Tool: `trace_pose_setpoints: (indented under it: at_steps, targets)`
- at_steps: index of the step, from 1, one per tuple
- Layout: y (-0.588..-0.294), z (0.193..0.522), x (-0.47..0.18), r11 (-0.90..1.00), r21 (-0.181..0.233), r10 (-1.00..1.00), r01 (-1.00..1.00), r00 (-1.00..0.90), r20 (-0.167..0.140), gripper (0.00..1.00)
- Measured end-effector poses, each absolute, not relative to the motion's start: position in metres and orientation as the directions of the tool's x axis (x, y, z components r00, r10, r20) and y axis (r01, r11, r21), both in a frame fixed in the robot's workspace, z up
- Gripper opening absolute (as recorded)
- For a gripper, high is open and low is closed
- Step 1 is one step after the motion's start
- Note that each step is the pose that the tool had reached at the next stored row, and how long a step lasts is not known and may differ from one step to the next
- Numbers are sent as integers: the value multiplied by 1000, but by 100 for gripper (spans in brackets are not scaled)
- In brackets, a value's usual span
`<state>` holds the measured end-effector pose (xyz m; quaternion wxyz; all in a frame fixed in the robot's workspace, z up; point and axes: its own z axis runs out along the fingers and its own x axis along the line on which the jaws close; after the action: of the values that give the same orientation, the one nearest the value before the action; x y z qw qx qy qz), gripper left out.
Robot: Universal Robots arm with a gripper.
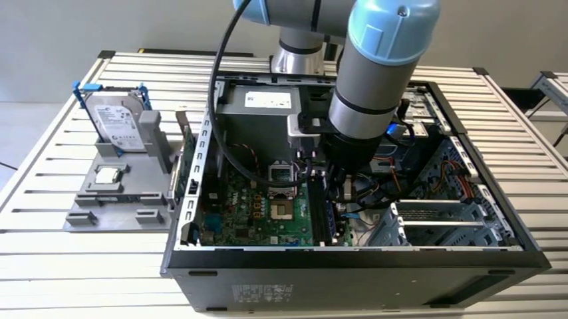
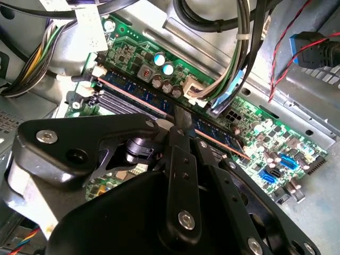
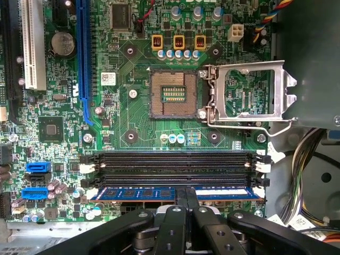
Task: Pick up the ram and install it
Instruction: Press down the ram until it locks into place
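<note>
Exterior view: your grey-and-pale-blue robot arm [image 1: 373,86] reaches down into the open black computer case [image 1: 355,259] lying on the slatted white table [image 1: 71,246]; the gripper end sits low over the green motherboard [image 1: 257,212], beside the memory slots on the exterior view's right of the open processor socket [image 1: 277,174]. On the exterior view's left, a grey parts holder [image 1: 116,199] carries the silver hard drive with blue clips [image 1: 120,123] standing upright and a small square silver processor chip [image 1: 108,175] lying flat. Second wrist view: your black gripper [image 2: 179,123] has its fingers pressed together on the ram [image 2: 139,89], the long thin blue-green circuit-board stick, which stands in a slot next to the empty black slots [image 2: 119,103]. First wrist view: the ram [image 3: 138,192] lies along the slot closest to the gripper [image 3: 186,195], white end latches [image 3: 259,191] at its end, three empty black slots [image 3: 175,159] beyond it, then the open socket [image 3: 174,94] with its metal retention frame [image 3: 247,93] flipped up. Fingers clamp the stick near its middle.
</note>
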<state>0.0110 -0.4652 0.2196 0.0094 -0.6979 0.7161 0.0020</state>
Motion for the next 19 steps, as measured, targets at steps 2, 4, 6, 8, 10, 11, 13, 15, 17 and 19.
trace_pose_setpoints:
  at_steps: [2, 4, 6, 8, 10, 11, 13, 15, 17, 19]
  targets:
    - [-465, 220, 11, 26, -10, -1000, -1000, -26, -16, 0]
    - [-465, 220, 11, 26, -10, -1000, -1000, -26, -17, 0]
    - [-465, 222, 11, 26, -11, -1000, -1000, -26, -18, 0]
    - [-465, 224, 11, 26, -10, -1000, -1000, -26, -17, 0]
    - [-465, 226, 11, 26, -10, -1000, -1000, -26, -17, 0]
    - [-465, 227, 11, 26, -10, -1000, -1000, -26, -16, 0]
    - [-465, 228, 11, 26, -10, -1000, -1000, -26, -16, 0]
    - [-465, 230, 11, 26, -10, -1000, -1000, -26, -16, 0]
    - [-465, 231, 11, 26, -10, -1000, -1000, -26, -16, 0]
    - [-465, 233, 11, 26, -10, -1000, -1000, -26, -16, 0]
